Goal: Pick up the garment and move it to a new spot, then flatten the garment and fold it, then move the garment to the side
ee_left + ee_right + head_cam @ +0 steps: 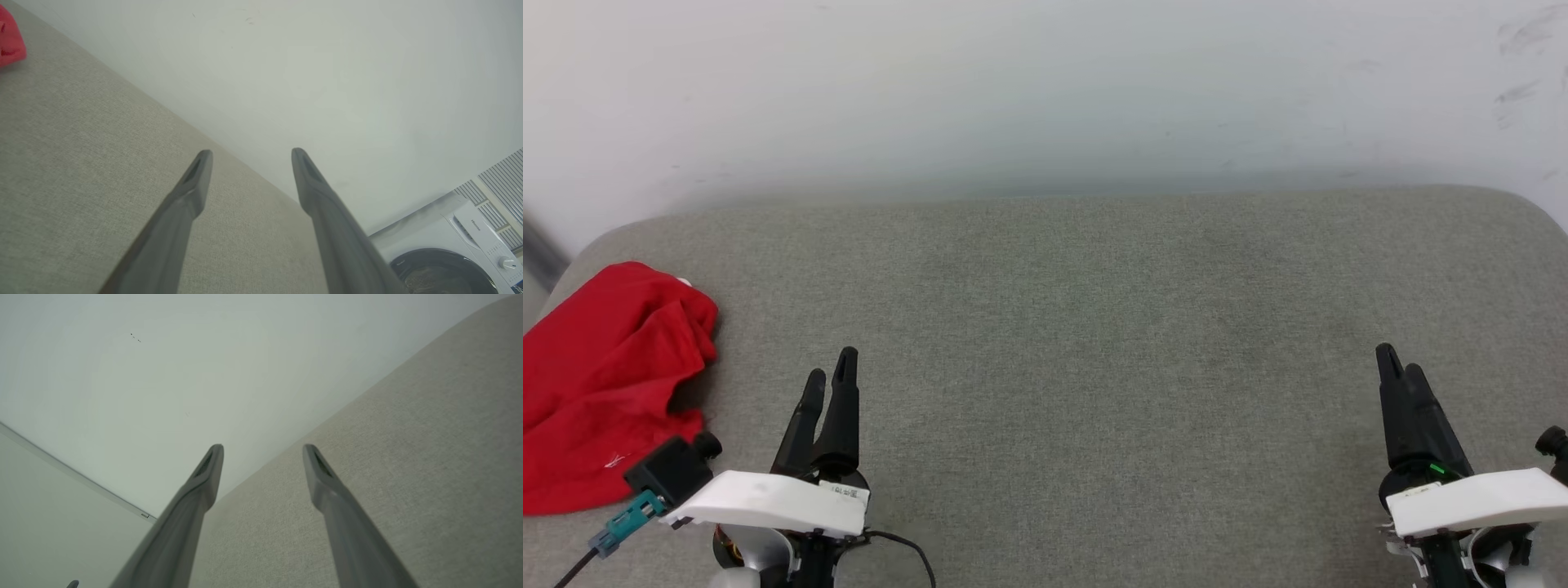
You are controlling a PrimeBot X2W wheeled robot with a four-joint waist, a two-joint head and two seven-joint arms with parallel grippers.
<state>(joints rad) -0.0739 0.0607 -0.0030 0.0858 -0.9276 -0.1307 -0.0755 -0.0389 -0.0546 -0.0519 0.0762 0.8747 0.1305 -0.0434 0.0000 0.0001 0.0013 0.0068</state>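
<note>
Head view, my left tool (832,366) spread wide and empty, right tool (1399,360) likewise, red shirt (605,384) crumpled at left of bench (1094,327)

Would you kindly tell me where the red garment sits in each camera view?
Head view: garment crumpled at the left edge, left of the left hand.
Left wrist view: garment in the top left corner.
Right wrist view: grey cushion meeting the white wall.
Shared landmark: that cushion-wall line.
</note>
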